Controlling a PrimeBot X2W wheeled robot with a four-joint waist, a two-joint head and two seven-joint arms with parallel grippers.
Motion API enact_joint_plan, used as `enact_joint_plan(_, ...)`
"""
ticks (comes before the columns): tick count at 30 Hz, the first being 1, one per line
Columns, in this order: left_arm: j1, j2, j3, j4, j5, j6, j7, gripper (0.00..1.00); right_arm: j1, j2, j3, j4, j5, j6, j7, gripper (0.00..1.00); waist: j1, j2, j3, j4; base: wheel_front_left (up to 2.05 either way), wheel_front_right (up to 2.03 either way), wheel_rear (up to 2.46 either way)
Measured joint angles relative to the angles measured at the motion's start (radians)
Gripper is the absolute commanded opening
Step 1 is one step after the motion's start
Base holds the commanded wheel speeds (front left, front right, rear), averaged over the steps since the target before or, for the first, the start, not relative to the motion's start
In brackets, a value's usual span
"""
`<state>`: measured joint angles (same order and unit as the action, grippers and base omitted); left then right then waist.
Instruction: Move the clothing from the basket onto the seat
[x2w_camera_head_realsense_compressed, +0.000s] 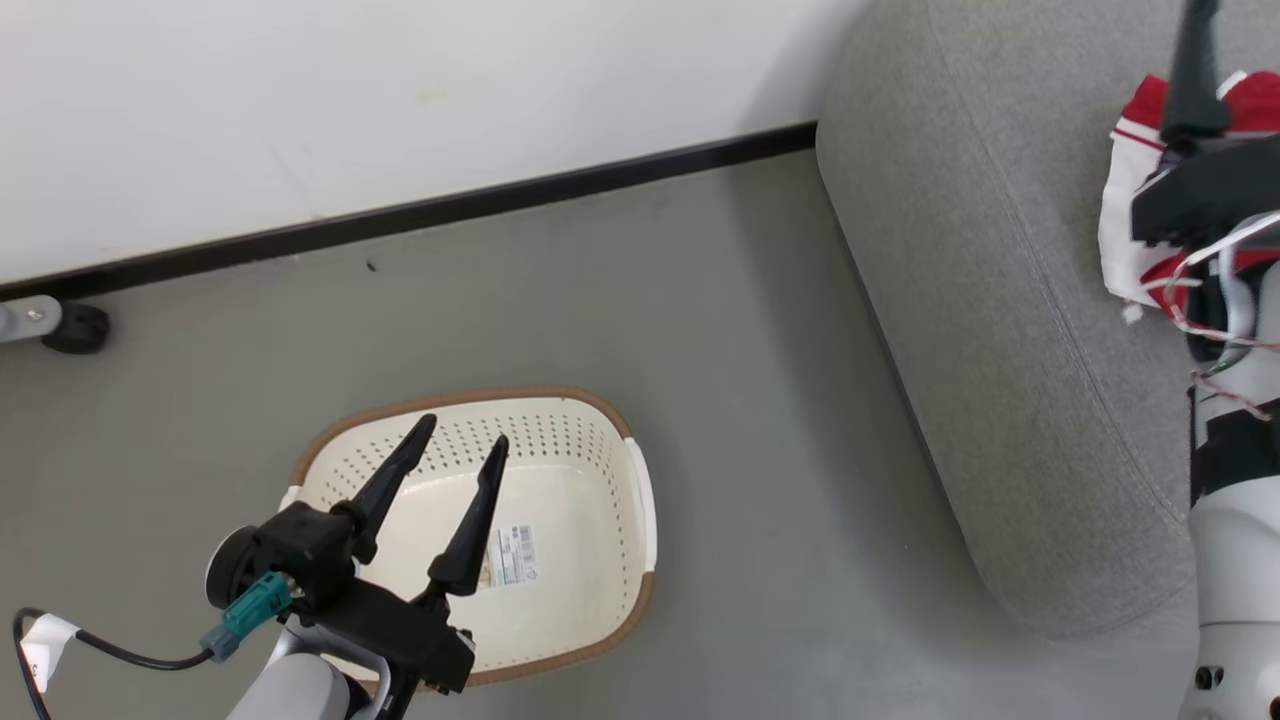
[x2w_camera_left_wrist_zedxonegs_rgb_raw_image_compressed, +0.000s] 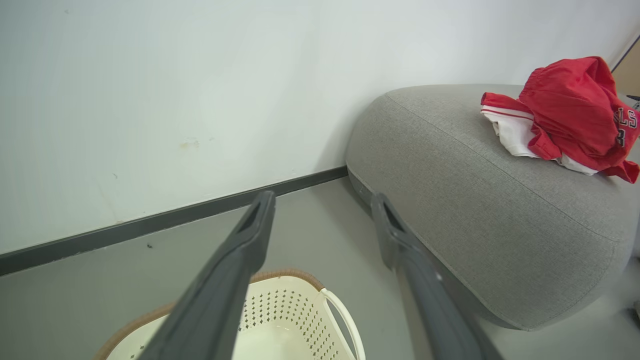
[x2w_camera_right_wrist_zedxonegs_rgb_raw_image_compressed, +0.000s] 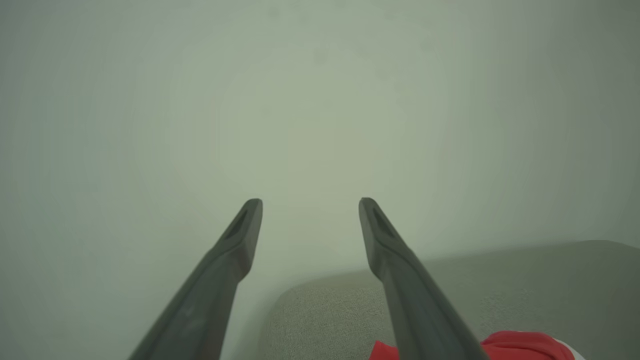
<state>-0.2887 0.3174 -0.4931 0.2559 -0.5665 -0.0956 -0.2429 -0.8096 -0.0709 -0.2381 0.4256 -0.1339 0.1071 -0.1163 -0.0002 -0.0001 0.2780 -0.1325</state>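
Observation:
The cream perforated basket (x2w_camera_head_realsense_compressed: 570, 430) with a brown rim stands on the floor, holding nothing but a barcode sticker; its far wall also shows in the left wrist view (x2w_camera_left_wrist_zedxonegs_rgb_raw_image_compressed: 290, 310). My left gripper (x2w_camera_head_realsense_compressed: 464, 432) hovers over it, open and empty (x2w_camera_left_wrist_zedxonegs_rgb_raw_image_compressed: 322, 197). The red and white clothing (x2w_camera_head_realsense_compressed: 1125, 200) lies bunched on the grey seat (x2w_camera_head_realsense_compressed: 980, 250), and is seen as a heap from the left wrist (x2w_camera_left_wrist_zedxonegs_rgb_raw_image_compressed: 570, 115). My right gripper (x2w_camera_right_wrist_zedxonegs_rgb_raw_image_compressed: 310, 202) is open and empty above the seat (x2w_camera_right_wrist_zedxonegs_rgb_raw_image_compressed: 325, 320), with the clothing (x2w_camera_right_wrist_zedxonegs_rgb_raw_image_compressed: 525, 345) well below its fingers (x2w_camera_head_realsense_compressed: 1195, 70).
A white wall with a black baseboard (x2w_camera_head_realsense_compressed: 450, 210) runs behind the basket and seat. A dark caster wheel (x2w_camera_head_realsense_compressed: 75, 328) stands at the far left. Grey floor (x2w_camera_head_realsense_compressed: 750, 400) separates the basket from the seat.

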Motion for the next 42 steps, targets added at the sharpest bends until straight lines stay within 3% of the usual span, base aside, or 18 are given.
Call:
enact_joint_plan(22,0.01,-0.039,0.092,0.136,-0.03,0.069,-0.007,1.0,0.24,0.009,0.276,-0.031,0.084,0.017,-0.041,1.0,0.0,0.0,-0.157,0.105,0.0,0.0,0.0)
enact_joint_plan(42,0.095,-0.035,0.187,0.167,-0.031,0.122,-0.007,1.0,0.497,0.014,0.383,-0.016,0.228,0.017,-0.081,1.0,0.0002,0.0001,-0.245,0.153,0.0,0.0,0.0)
